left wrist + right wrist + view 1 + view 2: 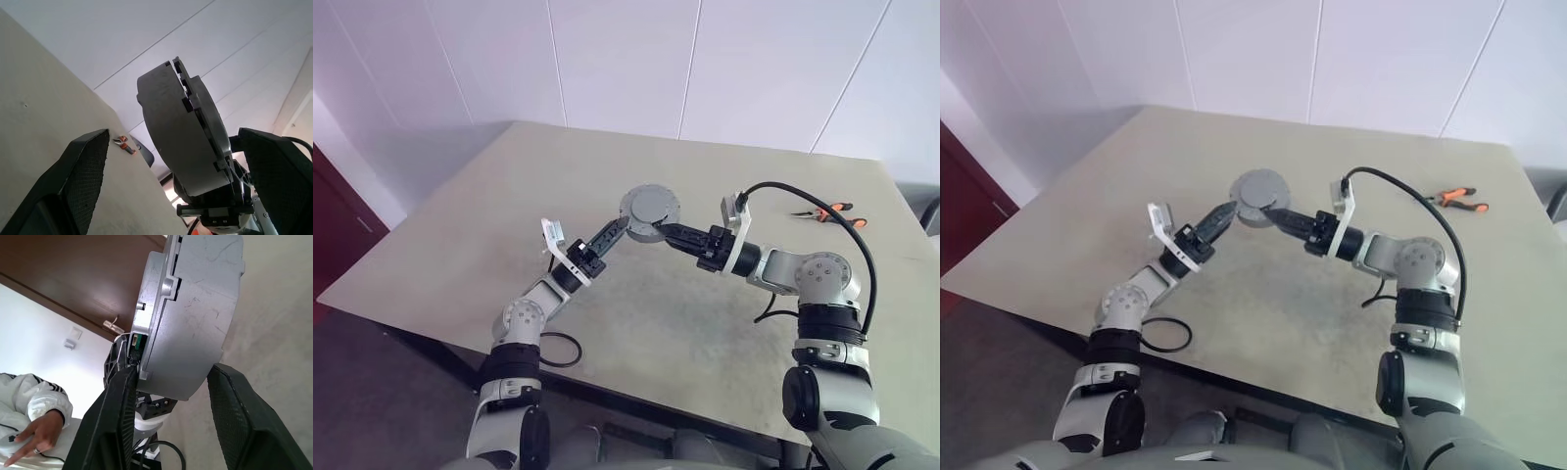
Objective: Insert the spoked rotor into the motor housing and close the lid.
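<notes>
Your right end effector [677, 235] grasps the motor housing [650, 211], held in the air above the desk [636, 323], with the lid seemingly already on. Your left end effector [612, 233], just beside the housing, is released. Next, I think, you set the housing down.

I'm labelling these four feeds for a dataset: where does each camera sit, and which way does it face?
Left eye view: on the head, looking forward and down at the table; both arms show.
Right eye view: its stereo twin, same scene.
Left wrist view: on the left wrist, looking along its open fingers at the motor housing.
Right wrist view: on the right wrist, its fingers gripping that housing; a person's hand behind.
Shared: all show the housing.
</notes>
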You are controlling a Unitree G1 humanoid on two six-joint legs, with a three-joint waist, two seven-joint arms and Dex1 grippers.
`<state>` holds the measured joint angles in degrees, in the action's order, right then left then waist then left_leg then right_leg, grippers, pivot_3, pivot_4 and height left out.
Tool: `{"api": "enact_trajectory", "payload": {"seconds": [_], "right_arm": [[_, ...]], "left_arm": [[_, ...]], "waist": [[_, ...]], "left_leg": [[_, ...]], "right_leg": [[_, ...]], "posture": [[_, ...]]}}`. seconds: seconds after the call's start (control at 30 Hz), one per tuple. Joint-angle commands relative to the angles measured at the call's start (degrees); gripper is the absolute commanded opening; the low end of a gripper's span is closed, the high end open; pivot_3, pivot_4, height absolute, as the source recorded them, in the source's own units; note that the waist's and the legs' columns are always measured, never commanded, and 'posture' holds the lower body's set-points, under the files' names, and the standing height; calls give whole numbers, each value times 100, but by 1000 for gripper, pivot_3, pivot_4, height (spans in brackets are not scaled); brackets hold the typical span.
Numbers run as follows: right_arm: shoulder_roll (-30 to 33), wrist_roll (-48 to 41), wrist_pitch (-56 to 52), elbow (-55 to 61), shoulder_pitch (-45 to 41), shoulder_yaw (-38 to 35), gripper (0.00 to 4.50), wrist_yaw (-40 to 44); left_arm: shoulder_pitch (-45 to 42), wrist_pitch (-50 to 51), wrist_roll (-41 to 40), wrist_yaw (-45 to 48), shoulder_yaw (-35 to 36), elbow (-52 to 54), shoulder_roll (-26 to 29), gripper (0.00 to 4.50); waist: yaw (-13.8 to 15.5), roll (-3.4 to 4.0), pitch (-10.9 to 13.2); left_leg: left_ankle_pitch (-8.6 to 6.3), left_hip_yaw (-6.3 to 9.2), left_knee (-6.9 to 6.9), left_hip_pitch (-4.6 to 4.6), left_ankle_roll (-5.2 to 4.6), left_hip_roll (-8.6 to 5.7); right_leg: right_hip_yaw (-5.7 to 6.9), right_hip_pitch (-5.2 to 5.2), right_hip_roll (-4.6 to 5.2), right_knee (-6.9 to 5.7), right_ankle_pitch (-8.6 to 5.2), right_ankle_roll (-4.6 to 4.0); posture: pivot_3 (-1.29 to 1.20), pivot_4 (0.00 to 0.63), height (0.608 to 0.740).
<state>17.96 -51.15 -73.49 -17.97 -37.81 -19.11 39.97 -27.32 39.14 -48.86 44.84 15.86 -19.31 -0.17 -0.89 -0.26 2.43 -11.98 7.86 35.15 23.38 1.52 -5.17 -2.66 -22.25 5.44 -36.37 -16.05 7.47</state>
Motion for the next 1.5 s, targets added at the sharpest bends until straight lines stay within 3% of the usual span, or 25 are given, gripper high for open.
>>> {"api": "enact_trajectory", "payload": {"seconds": [0.03,0.5,0.7,0.8,1.27,1.37,1.5], "right_arm": [[-32,-383,-35,363,-206,-168,1857,80],[13,-526,-295,1289,457,327,1857,193],[28,-524,-231,1304,500,388,1857,198],[35,-518,-190,1308,520,432,1857,211],[-23,-488,75,1251,475,343,1857,202],[10,-567,74,1161,323,276,2397,237],[-6,-578,74,1094,236,152,3609,24]], "left_arm": [[-195,61,-116,190,-86,155,46,4474],[-537,111,-74,448,-153,-198,77,4474],[-464,387,-167,620,-237,-52,163,2670],[-416,541,-251,716,-265,59,196,2310],[-387,478,-169,574,-249,9,105,2274],[-399,426,-167,503,-201,-68,91,2274],[-487,129,-52,258,-42,-329,26,2274]], "waist": [[-2,0,0],[7,0,0],[8,-1,0],[5,-1,-1],[11,-1,-1],[11,-2,-1],[13,0,-2]], "left_leg": [[0,0,0,0,0,0],[0,-1,7,0,0,1],[0,-1,8,-1,0,1],[0,-1,6,-1,0,2],[1,-1,10,-1,0,2],[1,-1,10,-1,1,2],[1,-2,10,-1,1,2]], "right_leg": [[0,0,-1,-1,0,0],[-2,2,-1,-3,1,-1],[-3,1,-2,-5,2,-2],[-3,-1,-2,-5,2,-2],[-3,1,-2,-7,2,-3],[-4,1,-2,-7,2,-3],[-4,1,-2,-7,3,-3]], "posture": [[0,0,740],[0,0,740],[0,0,740],[0,0,740],[0,0,740],[0,0,740],[0,0,740]]}}
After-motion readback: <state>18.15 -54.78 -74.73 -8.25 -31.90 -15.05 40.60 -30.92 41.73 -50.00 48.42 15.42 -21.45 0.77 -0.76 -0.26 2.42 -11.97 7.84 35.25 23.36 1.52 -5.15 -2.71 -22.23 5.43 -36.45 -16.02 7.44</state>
